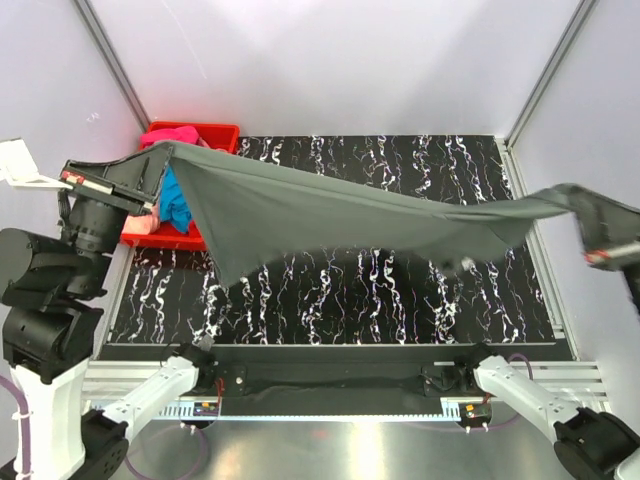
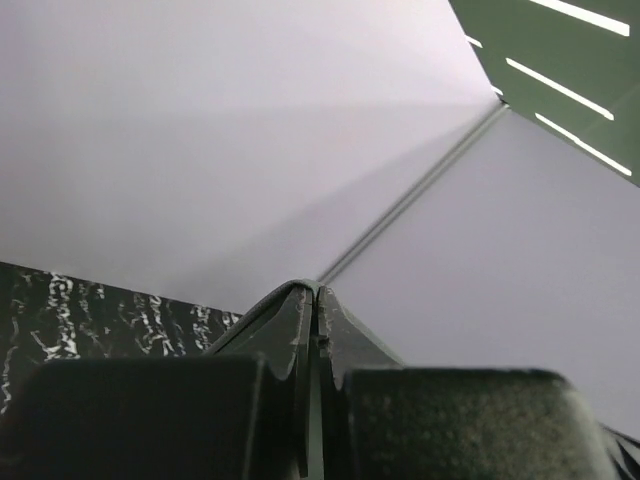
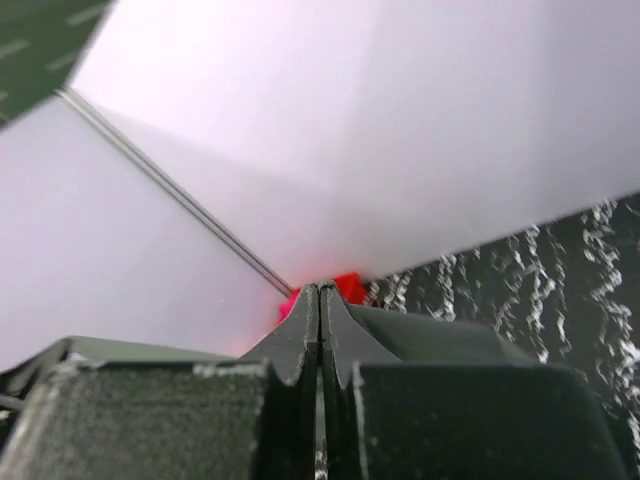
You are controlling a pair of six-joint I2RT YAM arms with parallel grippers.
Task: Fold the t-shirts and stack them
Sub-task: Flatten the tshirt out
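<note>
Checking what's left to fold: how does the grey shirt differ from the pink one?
The grey shirt hangs stretched between the left gripper and right gripper, above the table; the pink shirt lies bunched in the red crate. The grey shirt spans most of the table's width; the pink shirt shows only as a small heap. Neither is folded.

shirt [image 1: 340, 215]: above table [image 1: 380, 290] (spanning left-right) | crate [image 1: 215, 130]: back left, other shirts [image 1: 178, 212] inside
</note>
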